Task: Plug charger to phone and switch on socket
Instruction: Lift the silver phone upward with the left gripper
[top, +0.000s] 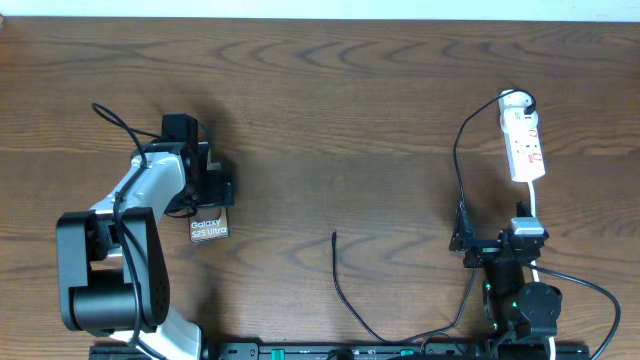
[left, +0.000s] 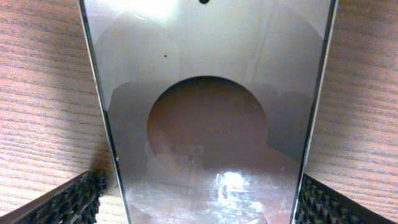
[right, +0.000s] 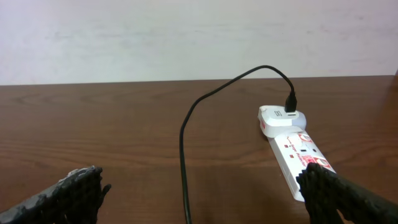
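The phone (top: 209, 228) lies on the table, lettering up, with its far end under my left gripper (top: 205, 195). In the left wrist view the phone (left: 208, 124) fills the space between the open finger pads (left: 199, 205); a thin gap of wood shows at the left pad, and the right pad is at its edge. The white socket (top: 523, 140) lies at the far right, also in the right wrist view (right: 292, 146). The charger cable (top: 458, 170) runs from its far end, loops along the front edge, and ends at a free tip (top: 334, 236). My right gripper (top: 497, 242) is open over the cable (right: 184, 155).
The socket's white cord (top: 536, 205) runs toward the right arm base. Thicker black robot cables (top: 590, 290) loop at the front right. A black rail (top: 330, 352) lines the front edge. A pale wall stands behind the table.
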